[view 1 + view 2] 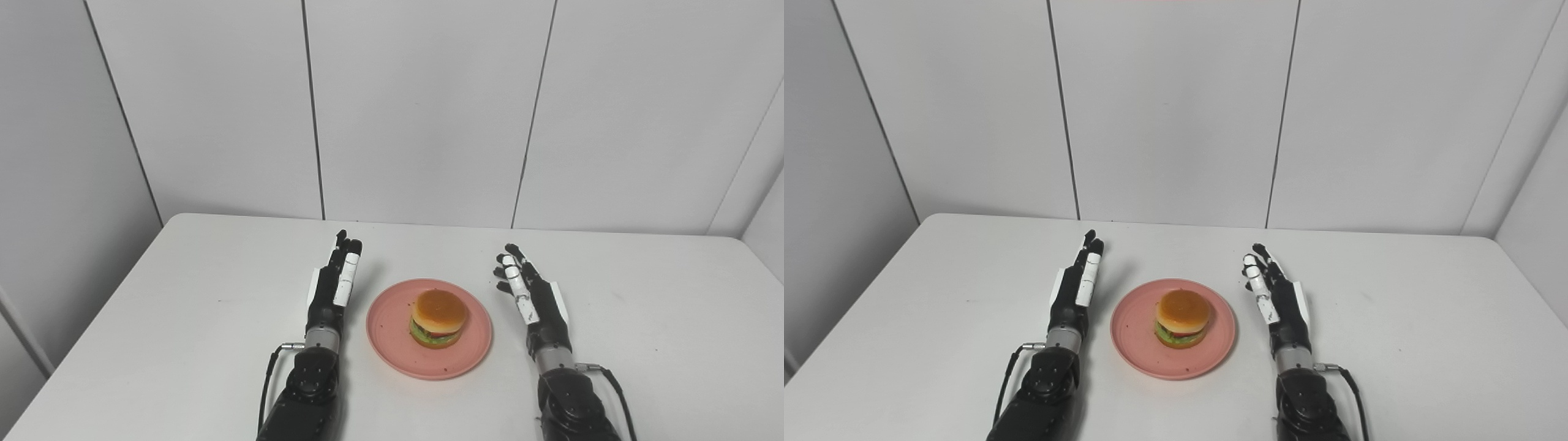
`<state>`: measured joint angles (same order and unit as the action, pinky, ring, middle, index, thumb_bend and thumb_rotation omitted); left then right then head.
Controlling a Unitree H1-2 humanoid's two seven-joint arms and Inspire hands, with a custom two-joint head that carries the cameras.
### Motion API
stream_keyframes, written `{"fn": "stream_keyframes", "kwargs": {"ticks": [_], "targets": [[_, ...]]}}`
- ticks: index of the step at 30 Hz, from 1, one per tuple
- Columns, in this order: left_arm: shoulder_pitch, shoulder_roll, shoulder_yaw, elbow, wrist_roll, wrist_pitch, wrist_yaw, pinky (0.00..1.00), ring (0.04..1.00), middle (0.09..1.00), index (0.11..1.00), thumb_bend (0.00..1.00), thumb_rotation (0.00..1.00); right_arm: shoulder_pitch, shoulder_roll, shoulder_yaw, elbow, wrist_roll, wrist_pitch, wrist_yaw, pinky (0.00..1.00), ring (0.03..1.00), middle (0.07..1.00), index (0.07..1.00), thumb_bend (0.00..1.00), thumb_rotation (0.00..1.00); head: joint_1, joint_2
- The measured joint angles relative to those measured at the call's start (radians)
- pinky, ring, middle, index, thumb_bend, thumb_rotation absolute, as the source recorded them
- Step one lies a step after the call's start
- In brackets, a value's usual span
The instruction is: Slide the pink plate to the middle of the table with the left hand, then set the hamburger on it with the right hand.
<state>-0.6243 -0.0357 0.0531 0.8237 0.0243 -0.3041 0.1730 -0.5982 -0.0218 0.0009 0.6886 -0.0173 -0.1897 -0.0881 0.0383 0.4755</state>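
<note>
A pink plate (392,334) lies near the middle of the white table, between my two hands. On it sits the hamburger (438,318), upright, with a tan bun, green lettuce and a dark patty. My left hand (335,283) stands a short way left of the plate, fingers stretched forward and empty. My right hand (530,293) is off the plate's right side, a small gap away, fingers spread and empty. Neither hand touches the plate or the hamburger.
The white table (184,294) reaches back to grey wall panels (422,110). A side wall stands close on the left and another on the right. Thin cables run along both wrists.
</note>
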Motion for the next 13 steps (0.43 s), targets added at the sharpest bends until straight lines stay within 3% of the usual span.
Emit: {"fn": "stream_keyframes", "kwargs": {"ticks": [13], "targets": [[-0.020,0.009,-0.011,0.043,0.000,-0.006,0.000,1.00,1.000,0.980,0.977,0.98,1.00,-0.006,-0.006,-0.022,-0.005,0.056,0.038,0.048,0.93,0.933,0.940,0.924,0.79,1.00,-0.006,-0.002]]}}
